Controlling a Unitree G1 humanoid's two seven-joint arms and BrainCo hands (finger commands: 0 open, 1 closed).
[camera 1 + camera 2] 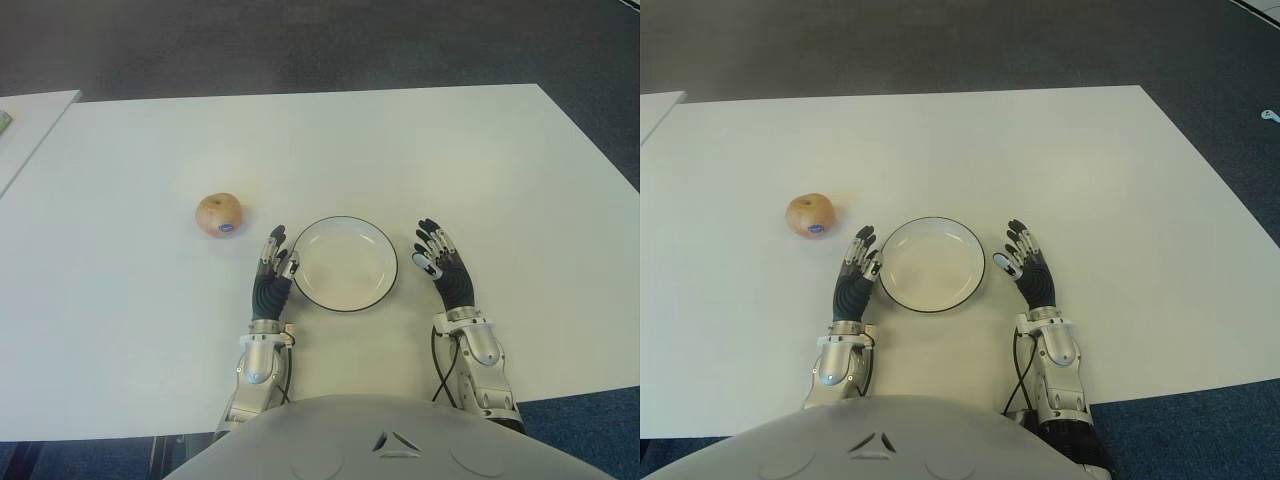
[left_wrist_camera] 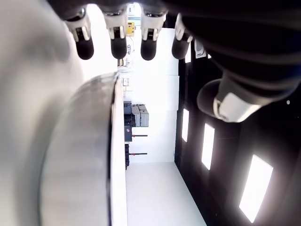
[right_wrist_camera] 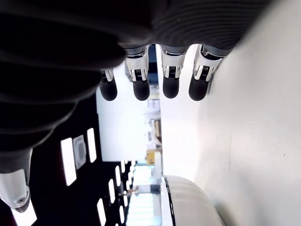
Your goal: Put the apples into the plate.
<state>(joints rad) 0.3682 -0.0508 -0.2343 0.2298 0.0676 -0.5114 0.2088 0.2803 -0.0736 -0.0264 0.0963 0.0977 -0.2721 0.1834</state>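
Left hand (image 1: 272, 278): fingers (image 2: 117, 43) extended and relaxed, nothing held, just beside the left rim of the plate (image 1: 345, 263). Right hand (image 1: 443, 267): fingers (image 3: 170, 80) extended, thumb slightly apart, nothing held, just beside the plate's right rim. Plate between both sets of fingertips, white with dark rim, nothing in it. Apple (image 1: 219, 215) beyond and to the left of the left fingertips, near but apart, sticker facing the robot, resting on the white table (image 1: 420, 160), outside the plate.
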